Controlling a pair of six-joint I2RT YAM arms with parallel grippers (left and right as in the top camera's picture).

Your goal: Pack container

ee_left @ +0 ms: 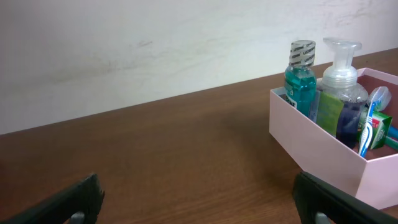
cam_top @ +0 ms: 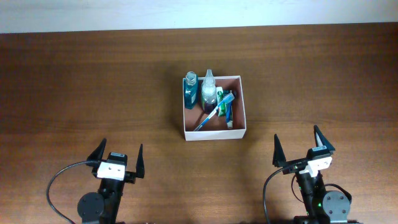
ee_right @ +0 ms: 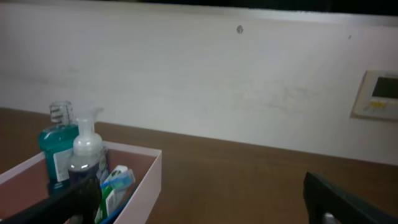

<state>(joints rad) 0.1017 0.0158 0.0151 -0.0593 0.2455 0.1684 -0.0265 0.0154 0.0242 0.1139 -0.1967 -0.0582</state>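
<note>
Toward the far middle of the desk (cam_top: 74, 81), the container (cam_top: 214, 132) sits with bottles (cam_top: 190, 92) and a toothbrush (cam_top: 210, 117) inside. It looks light, with thin walls that may flex, so pinching a side wall seems best. Both the left tool (cam_top: 122, 148) and the right tool (cam_top: 296, 138) gape wide, empty, well apart from it.

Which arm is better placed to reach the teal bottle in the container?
Left, probably: the teal bottle stands in the container's far-left corner, nearer the left gripper than the right gripper. Both have open, empty fingers.
</note>
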